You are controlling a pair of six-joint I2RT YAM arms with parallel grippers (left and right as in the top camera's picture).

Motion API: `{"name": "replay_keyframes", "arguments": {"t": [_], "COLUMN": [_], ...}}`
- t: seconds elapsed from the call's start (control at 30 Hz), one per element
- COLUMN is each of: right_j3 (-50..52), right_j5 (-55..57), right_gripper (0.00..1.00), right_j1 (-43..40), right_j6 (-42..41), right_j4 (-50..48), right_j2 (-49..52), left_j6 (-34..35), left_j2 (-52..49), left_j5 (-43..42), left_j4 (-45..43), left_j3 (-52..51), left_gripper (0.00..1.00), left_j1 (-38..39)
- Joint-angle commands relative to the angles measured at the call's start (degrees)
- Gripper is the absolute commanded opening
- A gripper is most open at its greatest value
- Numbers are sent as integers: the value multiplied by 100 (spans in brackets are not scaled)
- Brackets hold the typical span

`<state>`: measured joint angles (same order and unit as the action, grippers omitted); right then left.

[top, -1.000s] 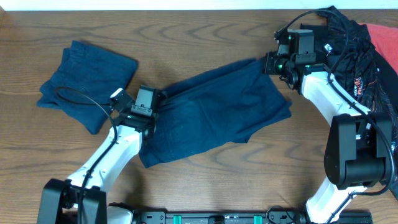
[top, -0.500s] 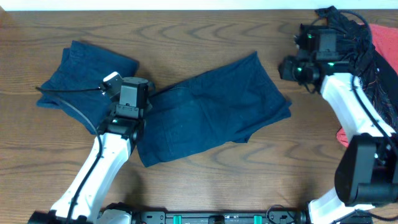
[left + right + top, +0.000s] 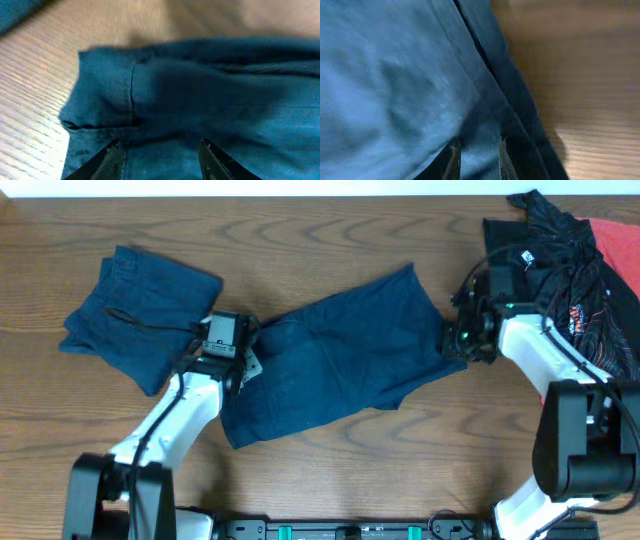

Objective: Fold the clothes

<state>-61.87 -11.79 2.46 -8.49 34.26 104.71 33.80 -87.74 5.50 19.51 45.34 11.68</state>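
The left claw (image 3: 160, 162) is held part open over the left end of the spread navy shorts (image 3: 340, 355), nothing gripped. The right claw (image 3: 478, 160) is narrowed at the opposite edge, and whether cloth is pinched cannot be told. The other navy pair (image 3: 140, 310), further left, is judged already folded; the spread shorts are not yet folded

The overhead camera looks straight down on the whole table (image 3: 300, 220). Each wrist camera hangs very near the spread navy shorts (image 3: 340, 360), at their left and right ends.
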Motion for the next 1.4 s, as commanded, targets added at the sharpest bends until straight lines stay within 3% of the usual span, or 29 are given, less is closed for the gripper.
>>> {"name": "replay_keyframes", "arguments": {"t": [0.0,0.23,0.37,0.5,0.63,0.7,0.93,1.0,1.03,1.2,1.37], "right_j3": [341,743,752,752,752,750,328,76,-39,-566,-614], "right_j5": [291,1202,1303,2107,2457,2446,2446,2437,2400,1585,1257], "right_gripper": [21,20,11,13,12,13,24,54,63,63,63], "right_j1": [11,9,9,9,9,9,9,9,9,39,98], "right_j6": [15,-767,-1379,-2616,-3049,-3064,-2505,-2240,-2111,-1126,-901], "right_j4": [-120,-37,496,1360,1777,1751,1582,1591,1591,1456,1506], "right_j2": [122,122,120,116,103,68,-538,-804,-938,-1569,-1827], "left_j6": [-101,-299,-634,-817,-1156,-1335,-1425,-1427,-1429,-1427,-1429], "left_j2": [-221,-387,-463,-487,-483,-442,529,780,848,645,-35], "left_j5": [-66,-63,-61,-125,-527,-643,-640,-640,-640,-1014,-1926], "left_j4": [0,-520,-883,-1204,-1552,-1537,-437,-114,9,254,179], "left_j3": [-55,-55,-55,-55,-52,-22,33,33,33,-22,-24], "left_gripper": [50,51,51,51,51,52,75,84,87,93,93], "left_j1": [-9,-9,13,39,55,55,48,48,44,-142,-603]}}
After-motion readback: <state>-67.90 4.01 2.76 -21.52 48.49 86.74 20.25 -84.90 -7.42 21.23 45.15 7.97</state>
